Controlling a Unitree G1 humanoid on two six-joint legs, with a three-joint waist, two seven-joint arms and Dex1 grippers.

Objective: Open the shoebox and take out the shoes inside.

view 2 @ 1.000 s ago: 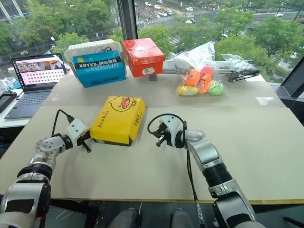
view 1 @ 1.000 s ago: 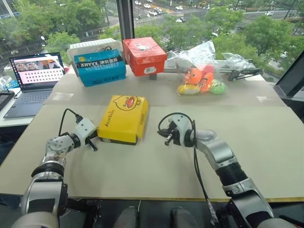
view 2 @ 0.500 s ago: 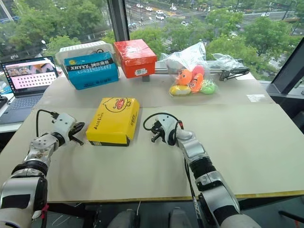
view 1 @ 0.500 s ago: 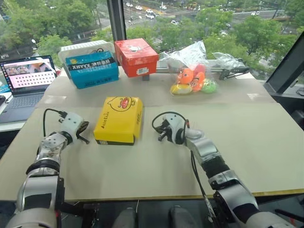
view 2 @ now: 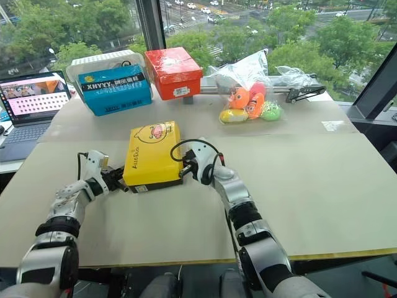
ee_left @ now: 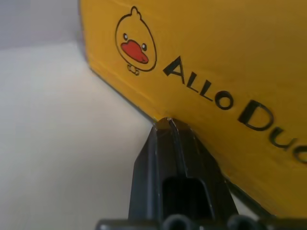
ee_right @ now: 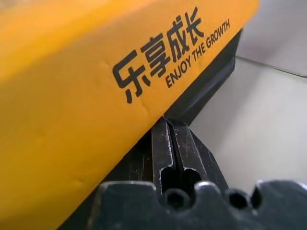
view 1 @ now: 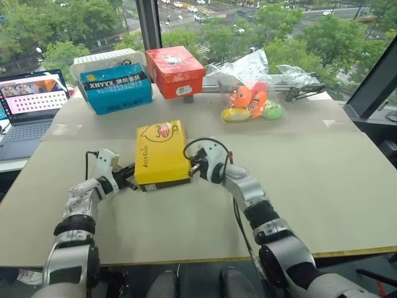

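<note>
Two closed tools, left tool (ee_left: 169,122) and right tool (ee_right: 167,123), flank the shoebox (view 1: 160,153).

The shoebox (view 1: 160,153) is yellow with a red-billed duck face and dark lettering, beside black tool fingers (ee_left: 165,158).

Both arms reach inward, forearms low, nearly level. Left tool (ee_left: 169,123) closed, fingers pressed together, tip angled right. Right tool (ee_right: 169,125) closed too, tip angled left, cable looped over its wrist.
</note>
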